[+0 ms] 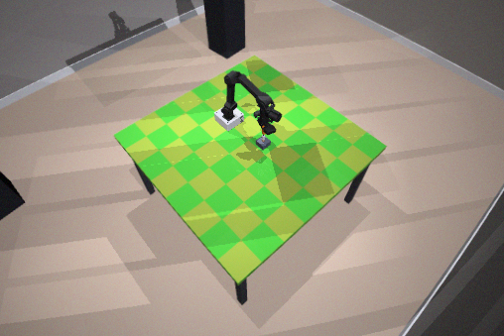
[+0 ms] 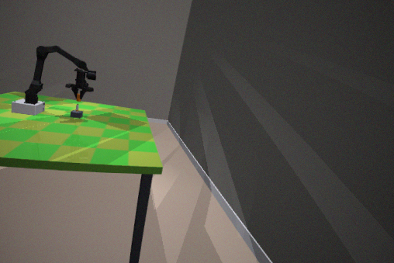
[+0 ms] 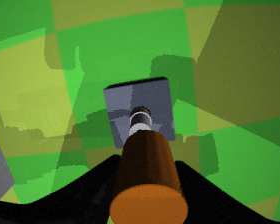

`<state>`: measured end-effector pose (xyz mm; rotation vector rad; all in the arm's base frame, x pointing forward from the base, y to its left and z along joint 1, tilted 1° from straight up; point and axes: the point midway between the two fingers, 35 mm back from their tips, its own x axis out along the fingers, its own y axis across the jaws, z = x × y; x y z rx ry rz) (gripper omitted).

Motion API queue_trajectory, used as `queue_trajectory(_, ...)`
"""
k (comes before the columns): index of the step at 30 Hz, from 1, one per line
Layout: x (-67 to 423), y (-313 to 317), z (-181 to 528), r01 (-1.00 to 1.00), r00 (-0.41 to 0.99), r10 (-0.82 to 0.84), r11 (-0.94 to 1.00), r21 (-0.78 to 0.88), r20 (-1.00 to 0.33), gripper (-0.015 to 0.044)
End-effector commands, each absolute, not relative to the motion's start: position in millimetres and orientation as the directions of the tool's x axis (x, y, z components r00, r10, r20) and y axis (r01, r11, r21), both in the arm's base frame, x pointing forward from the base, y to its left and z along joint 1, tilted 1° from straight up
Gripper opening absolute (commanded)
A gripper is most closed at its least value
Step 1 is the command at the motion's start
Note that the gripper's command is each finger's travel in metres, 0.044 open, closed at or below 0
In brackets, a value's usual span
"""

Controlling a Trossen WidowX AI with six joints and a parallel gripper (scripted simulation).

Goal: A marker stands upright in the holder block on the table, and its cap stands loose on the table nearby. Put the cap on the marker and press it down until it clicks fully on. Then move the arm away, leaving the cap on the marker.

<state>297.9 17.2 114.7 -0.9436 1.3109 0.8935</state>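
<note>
The orange cap (image 2: 78, 97) (image 3: 148, 167) is upright between the fingers of my gripper (image 2: 79, 98), which is shut on it. The grey holder block (image 1: 263, 143) (image 2: 76, 114) (image 3: 161, 102) sits on the table. The marker (image 2: 77, 107) (image 3: 140, 120) stands upright in the block, its pale upper part showing. In the exterior view the cap hangs above the marker with a small gap between them. In the wrist view the cap hides part of the marker, so their exact alignment is hard to tell.
The green checkered table (image 1: 228, 200) (image 2: 112, 157) carries the arm's white base (image 1: 228, 120) (image 2: 28, 107) behind the block. A dark pedestal (image 1: 224, 17) stands on the floor beyond the table's far corner.
</note>
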Motion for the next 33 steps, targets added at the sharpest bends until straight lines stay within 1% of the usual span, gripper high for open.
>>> queue_trajectory(1,295,17,109,-0.926,0.051,0.0,0.375,-0.047,-0.999,0.0)
queue_trajectory(33,298,17,63,-0.926,0.051,0.0,0.375,-0.047,-0.999,0.0)
